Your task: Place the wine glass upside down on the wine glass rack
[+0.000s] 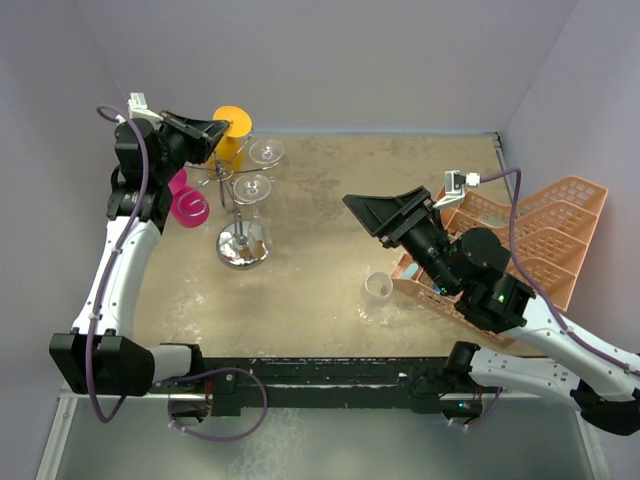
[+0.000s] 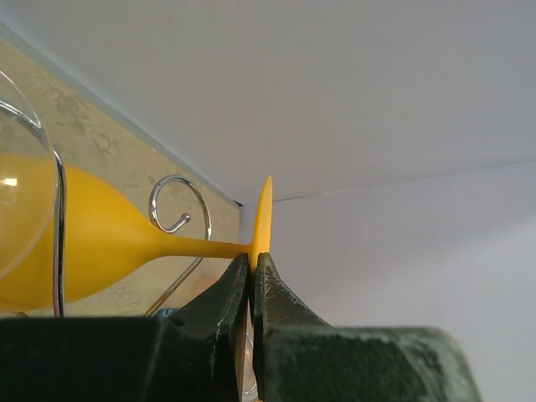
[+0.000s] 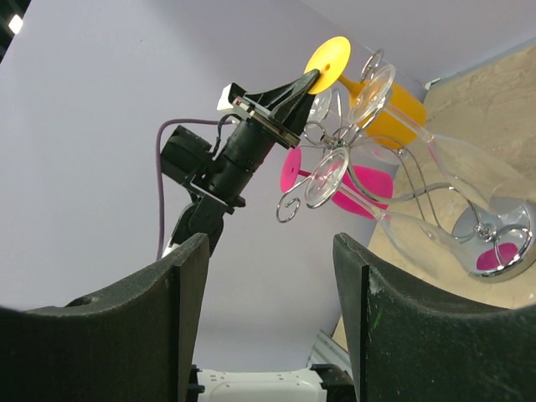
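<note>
The left wrist view shows the left end effector (image 2: pixel 253 261) pinching the foot of the yellow plastic wine glass (image 2: pixel 100 243), the right wrist view the right end effector (image 3: pixel 270 243) wide and empty.

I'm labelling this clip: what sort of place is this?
Probably a robot lab test cell, not a home: plain walls box in the table, with a wine glass rack and peach crate staged on it.

You have soft, even light everywhere; shadows on the table (image 1: pixel 330 290) are faint. The rack (image 1: pixel 243 247) throws small glints off its chrome. In your left wrist view the yellow wine glass (image 2: pixel 100 251) is sharp, the left fingers (image 2: pixel 219 314) dark and slightly soft. Your right fingers (image 3: pixel 142 327) loom dark and blurred.
</note>
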Motion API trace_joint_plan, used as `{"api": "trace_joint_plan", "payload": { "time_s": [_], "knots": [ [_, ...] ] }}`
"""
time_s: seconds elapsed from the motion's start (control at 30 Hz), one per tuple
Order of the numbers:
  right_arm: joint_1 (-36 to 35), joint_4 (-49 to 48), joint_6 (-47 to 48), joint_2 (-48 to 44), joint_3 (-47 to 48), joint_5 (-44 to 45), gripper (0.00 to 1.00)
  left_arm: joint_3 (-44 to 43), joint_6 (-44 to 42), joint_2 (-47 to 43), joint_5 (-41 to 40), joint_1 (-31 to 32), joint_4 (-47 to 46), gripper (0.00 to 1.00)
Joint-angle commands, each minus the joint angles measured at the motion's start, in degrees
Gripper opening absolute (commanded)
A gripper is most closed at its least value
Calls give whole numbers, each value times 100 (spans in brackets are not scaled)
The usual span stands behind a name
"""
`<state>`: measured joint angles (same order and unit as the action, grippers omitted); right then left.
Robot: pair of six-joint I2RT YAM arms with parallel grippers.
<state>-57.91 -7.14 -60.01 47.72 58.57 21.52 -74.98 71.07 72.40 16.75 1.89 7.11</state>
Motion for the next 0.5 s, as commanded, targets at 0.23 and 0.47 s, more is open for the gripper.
{"api": "trace_joint_plan", "payload": {
  "time_s": [0.23,0.47],
  "knots": [
    [-9,-209,-72,-16,-3,19,63,93,800,-55,714,4,-1132,0],
    [-6,-231,-72,15,3,6,62,169,864,-94,695,4,-1080,0]
  ]
}}
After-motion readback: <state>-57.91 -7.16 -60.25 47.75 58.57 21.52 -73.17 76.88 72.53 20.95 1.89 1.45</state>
